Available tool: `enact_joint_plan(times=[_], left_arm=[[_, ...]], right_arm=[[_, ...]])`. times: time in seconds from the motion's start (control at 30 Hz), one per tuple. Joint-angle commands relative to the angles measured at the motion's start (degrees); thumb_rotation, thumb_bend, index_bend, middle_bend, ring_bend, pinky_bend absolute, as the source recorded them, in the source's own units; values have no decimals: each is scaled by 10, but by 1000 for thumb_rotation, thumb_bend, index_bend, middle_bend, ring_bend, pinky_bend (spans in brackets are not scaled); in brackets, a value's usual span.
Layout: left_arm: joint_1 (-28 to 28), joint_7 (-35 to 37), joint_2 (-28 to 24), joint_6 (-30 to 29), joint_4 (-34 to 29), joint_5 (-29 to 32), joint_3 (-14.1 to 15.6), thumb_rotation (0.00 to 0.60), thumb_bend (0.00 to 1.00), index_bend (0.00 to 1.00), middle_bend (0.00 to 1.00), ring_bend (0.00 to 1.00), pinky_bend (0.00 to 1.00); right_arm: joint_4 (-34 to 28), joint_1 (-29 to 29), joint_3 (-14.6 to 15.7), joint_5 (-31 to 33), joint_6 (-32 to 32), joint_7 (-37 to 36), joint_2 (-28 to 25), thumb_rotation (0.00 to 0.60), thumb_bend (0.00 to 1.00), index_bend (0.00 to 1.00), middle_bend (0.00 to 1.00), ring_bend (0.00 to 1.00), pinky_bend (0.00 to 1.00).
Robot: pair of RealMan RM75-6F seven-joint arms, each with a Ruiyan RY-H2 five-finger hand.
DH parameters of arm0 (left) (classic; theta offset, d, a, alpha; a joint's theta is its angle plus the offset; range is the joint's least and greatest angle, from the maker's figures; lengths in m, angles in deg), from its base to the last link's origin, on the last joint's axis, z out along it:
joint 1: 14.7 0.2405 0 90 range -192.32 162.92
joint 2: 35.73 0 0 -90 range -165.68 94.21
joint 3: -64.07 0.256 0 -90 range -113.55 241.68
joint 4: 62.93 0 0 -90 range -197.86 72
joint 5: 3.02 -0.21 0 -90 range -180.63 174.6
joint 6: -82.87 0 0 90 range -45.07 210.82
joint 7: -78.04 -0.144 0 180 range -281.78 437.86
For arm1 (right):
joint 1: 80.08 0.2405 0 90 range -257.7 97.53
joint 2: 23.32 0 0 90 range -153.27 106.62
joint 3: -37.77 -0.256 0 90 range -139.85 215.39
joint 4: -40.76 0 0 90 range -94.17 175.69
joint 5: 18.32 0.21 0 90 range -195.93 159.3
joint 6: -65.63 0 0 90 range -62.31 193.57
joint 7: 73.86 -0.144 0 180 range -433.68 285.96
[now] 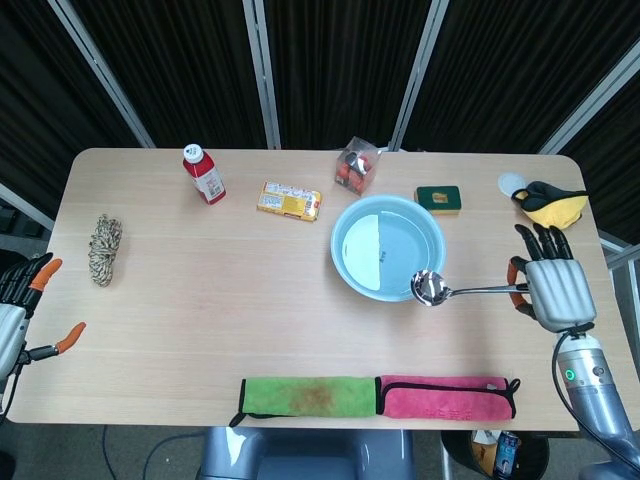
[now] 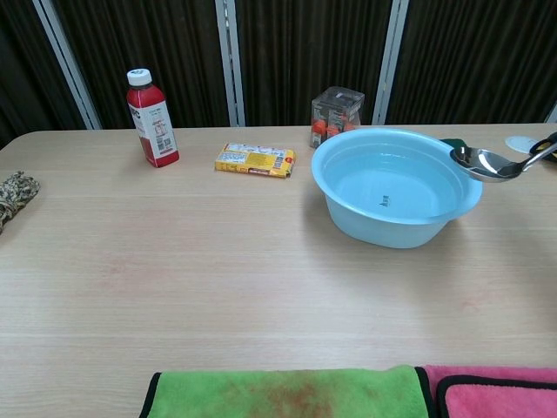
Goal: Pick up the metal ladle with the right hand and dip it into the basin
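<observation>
Right hand: we see the right hand [image 1: 556,291] gripping the handle end of the metal ladle [image 1: 466,290]; the bowl sits level over the near right rim of the basin [image 1: 388,247].
Left hand: the left hand [image 1: 18,310] is empty, fingers apart, off the left edge of the surface [image 1: 200,320].
Risk, rim strike: we judge a steep descent could knock the rim and shift or tip the basin.
Risk, slip: the long handle may twist in the grasp.
Obstacles: green sponge [image 1: 438,198] and snack jar [image 1: 357,166] stand behind the basin; nothing blocks the dip.
Surroundings: red bottle [image 1: 204,174], yellow packet [image 1: 289,201], rope coil [image 1: 104,249], green towel [image 1: 306,395], pink towel [image 1: 445,396].
</observation>
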Motion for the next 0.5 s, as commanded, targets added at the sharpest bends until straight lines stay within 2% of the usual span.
enact_joint_plan(times=[0.03,0.5], left_arm=[[-1,-1,0,4,1,3,-1,292,267,25,0,0,0],[-5,-1,2,22,12,27,-7,290,268,25,0,0,0]], right_arm=[[19,23,-9,20,15,19,24,600,567,820,83,0,0],[100,100,-17,95,70,75,103,600,567,820,83,0,0]])
